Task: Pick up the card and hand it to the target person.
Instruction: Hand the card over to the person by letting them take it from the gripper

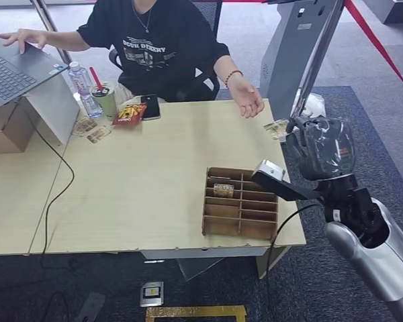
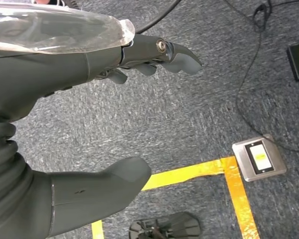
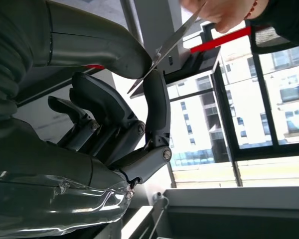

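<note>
Gold-patterned card (image 1: pixel 275 129) is pinched by right hand (image 1: pixel 318 144), thumb against finger (image 3: pixel 155 107). Long axis points toward person's hand (image 1: pixel 248 99), near but not touching its far end. Left hand (image 2: pixel 102 99) hangs released.

The card (image 1: pixel 277 129) is thin, flat and pale, with a printed patterned face. It is pinched by one end between the thumb and a dark finger of the right hand (image 1: pixel 318 144), and sticks out beyond the fingers (image 3: pixel 155 107) toward the person (image 1: pixel 158 40). In the right wrist view the card (image 3: pixel 167 47) appears edge-on as a slim straight strip; its far end points to the person's hand (image 3: pixel 216 12). In the head view that outstretched hand (image 1: pixel 248 100) is just beside the card's far end, over the tabletop's far right corner.
</note>
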Action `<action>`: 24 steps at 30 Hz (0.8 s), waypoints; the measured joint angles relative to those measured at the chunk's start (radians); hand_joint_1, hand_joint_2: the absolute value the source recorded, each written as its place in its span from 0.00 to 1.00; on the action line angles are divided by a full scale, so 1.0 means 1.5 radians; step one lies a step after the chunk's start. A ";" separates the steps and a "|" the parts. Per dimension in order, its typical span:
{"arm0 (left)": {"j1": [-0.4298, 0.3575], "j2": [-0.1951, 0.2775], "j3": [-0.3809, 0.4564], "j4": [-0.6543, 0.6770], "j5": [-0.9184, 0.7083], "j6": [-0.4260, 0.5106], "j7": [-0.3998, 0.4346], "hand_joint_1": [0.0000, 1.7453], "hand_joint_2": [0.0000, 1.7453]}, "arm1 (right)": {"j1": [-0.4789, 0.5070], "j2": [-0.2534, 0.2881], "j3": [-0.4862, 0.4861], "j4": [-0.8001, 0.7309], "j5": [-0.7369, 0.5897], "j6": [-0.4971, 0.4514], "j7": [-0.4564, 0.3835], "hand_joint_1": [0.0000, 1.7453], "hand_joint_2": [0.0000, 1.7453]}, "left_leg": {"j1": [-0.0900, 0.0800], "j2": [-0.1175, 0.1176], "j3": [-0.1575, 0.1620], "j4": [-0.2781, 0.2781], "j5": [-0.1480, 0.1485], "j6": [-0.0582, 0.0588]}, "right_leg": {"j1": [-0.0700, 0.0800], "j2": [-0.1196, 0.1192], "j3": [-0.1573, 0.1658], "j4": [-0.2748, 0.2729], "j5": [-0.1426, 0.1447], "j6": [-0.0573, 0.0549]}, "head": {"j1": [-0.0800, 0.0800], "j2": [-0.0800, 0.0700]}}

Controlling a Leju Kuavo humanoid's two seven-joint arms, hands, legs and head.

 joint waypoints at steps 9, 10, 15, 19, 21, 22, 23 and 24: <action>-0.009 -0.007 -0.003 0.000 -0.003 0.003 0.011 0.00 1.00 | -0.143 0.129 0.072 0.287 0.089 -0.143 0.013 1.00 1.00 | 0.000 -0.002 -0.002 0.000 0.002 -0.002 | 0.000 -0.001 -0.002 0.002 0.001 -0.001 | 0.000 0.000; -0.009 -0.007 -0.003 0.000 -0.004 0.004 0.012 0.00 1.00 | -0.159 0.141 0.077 0.319 0.095 -0.152 0.016 1.00 1.00 | 0.000 -0.002 -0.002 0.000 0.002 -0.003 | 0.000 -0.002 -0.003 0.002 0.001 -0.001 | 0.000 0.000; -0.011 -0.009 -0.005 0.000 -0.011 0.004 0.017 0.00 1.00 | -0.229 0.192 0.102 0.463 0.124 -0.156 0.029 1.00 1.00 | 0.000 -0.003 -0.002 0.000 0.002 -0.003 | 0.000 -0.002 -0.003 0.003 0.001 -0.001 | 0.000 0.000; -0.013 -0.009 -0.005 0.000 -0.011 0.003 0.022 0.00 1.00 | -0.265 0.217 0.115 0.543 0.128 -0.143 0.026 1.00 1.00 | 0.000 -0.003 -0.002 0.000 0.003 -0.004 | 0.000 -0.002 -0.004 0.003 0.001 -0.001 | 0.000 0.000; -0.014 -0.009 -0.005 0.000 -0.010 0.003 0.023 0.00 1.00 | -0.280 0.228 0.121 0.580 0.122 -0.137 0.019 1.00 1.00 | 0.000 -0.002 -0.002 0.000 0.003 -0.004 | 0.000 -0.002 -0.004 0.003 0.001 -0.002 | 0.000 0.000; -0.014 -0.009 -0.005 0.000 -0.010 0.003 0.023 0.00 1.00 | -0.285 0.233 0.124 0.596 0.118 -0.136 0.015 1.00 1.00 | 0.000 -0.002 -0.002 0.000 0.003 -0.004 | 0.000 -0.002 -0.004 0.003 0.001 -0.002 | 0.000 0.000; -0.014 -0.009 -0.005 0.000 -0.009 0.003 0.023 0.00 1.00 | -0.290 0.237 0.126 0.609 0.115 -0.136 0.012 1.00 1.00 | 0.000 -0.002 -0.002 0.000 0.003 -0.004 | 0.000 -0.002 -0.004 0.003 0.001 -0.002 | 0.000 0.000; -0.013 -0.009 -0.005 0.000 -0.009 0.003 0.024 0.00 1.00 | -0.293 0.241 0.128 0.621 0.112 -0.137 0.010 0.88 1.00 | 0.000 -0.003 -0.002 0.000 0.003 -0.004 | 0.000 -0.002 -0.004 0.003 0.001 -0.002 | 0.000 0.000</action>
